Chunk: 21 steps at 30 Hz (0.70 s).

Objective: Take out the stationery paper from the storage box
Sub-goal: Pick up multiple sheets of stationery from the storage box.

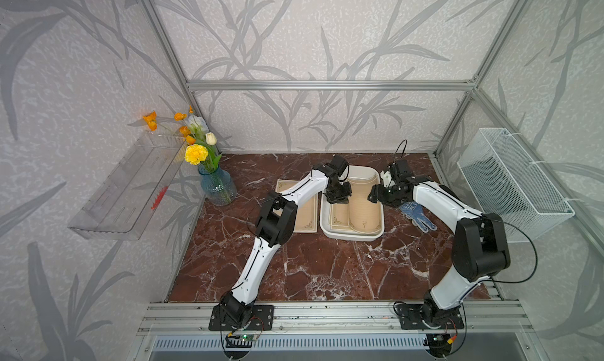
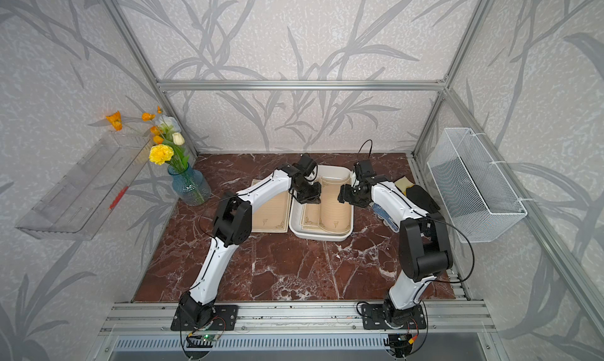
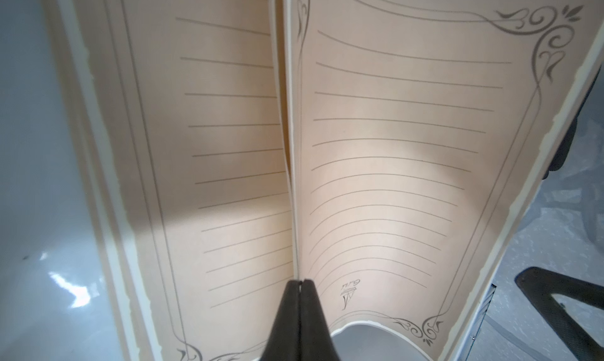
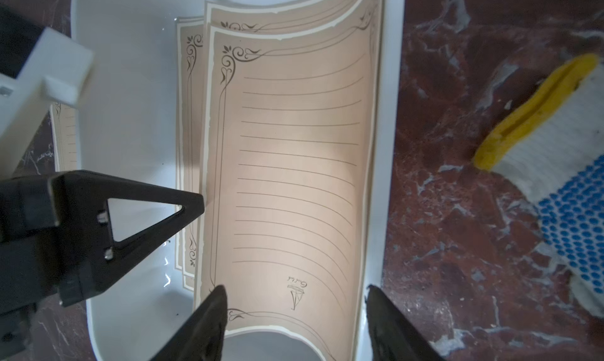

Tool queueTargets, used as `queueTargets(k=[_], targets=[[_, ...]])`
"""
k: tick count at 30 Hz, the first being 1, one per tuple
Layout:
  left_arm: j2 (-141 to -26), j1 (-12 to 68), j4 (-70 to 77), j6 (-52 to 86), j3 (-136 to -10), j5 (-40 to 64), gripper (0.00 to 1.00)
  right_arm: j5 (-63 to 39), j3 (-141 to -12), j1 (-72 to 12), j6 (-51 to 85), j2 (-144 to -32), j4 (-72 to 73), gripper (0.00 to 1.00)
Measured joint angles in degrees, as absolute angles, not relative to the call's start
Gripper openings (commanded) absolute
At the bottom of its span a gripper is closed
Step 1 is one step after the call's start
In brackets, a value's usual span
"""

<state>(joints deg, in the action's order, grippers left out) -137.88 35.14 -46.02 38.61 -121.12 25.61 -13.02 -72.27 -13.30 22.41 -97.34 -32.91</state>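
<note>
Red-brown marble tabletop (image 1: 294, 271) under leaf-print walls, and below and right of the centre of the frame in both top views sits the storage box (image 1: 351, 236). Inside it lies the stationery paper (image 1: 338, 220), a flat stack on the floor of the box. On top is one bowed sheet (image 1: 362, 212), arched up off the rest, its long axis running from upper frame to lower, emblem at the lower end.

The left gripper (image 3: 299, 282) has it, jaws pressed tight together on the sheet's long edge, the one toward frame left (the wrist view shows the paper clamped right at the tips). The right gripper (image 4: 295, 289) reaches in from the right side of the box, fingers spread wide and holding nothing. One finger stands either side of the emblem end; whether they touch paper I cannot tell.

So the left arm owns the grip. My call is that the way out is up and toward frame left, over the low wall. That leads to the loose sheet (image 1: 305, 218) lying on the marble just beside the box. Out on the right lies a dotted work glove (image 1: 416, 214), apart from the box.
</note>
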Motion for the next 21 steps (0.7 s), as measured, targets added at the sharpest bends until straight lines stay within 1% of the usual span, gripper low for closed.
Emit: queueTargets(k=[5, 15, 21], targets=[[-138.1, 35.0, -45.5, 38.6, -118.7, 25.6, 0.0, -12.8, -72.5, -13.7, 22.4, -97.4, -33.1, 0.69], [-139.0, 34.3, -45.4, 38.5, -117.5, 25.4, 0.0, -10.7, -73.4, -13.8, 22.4, -97.4, -33.4, 0.69], [-139.2, 34.1, -45.1, 38.5, -117.3, 25.5, 0.0, -10.0, -74.8, -14.0, 22.5, -100.0, -33.8, 0.69]])
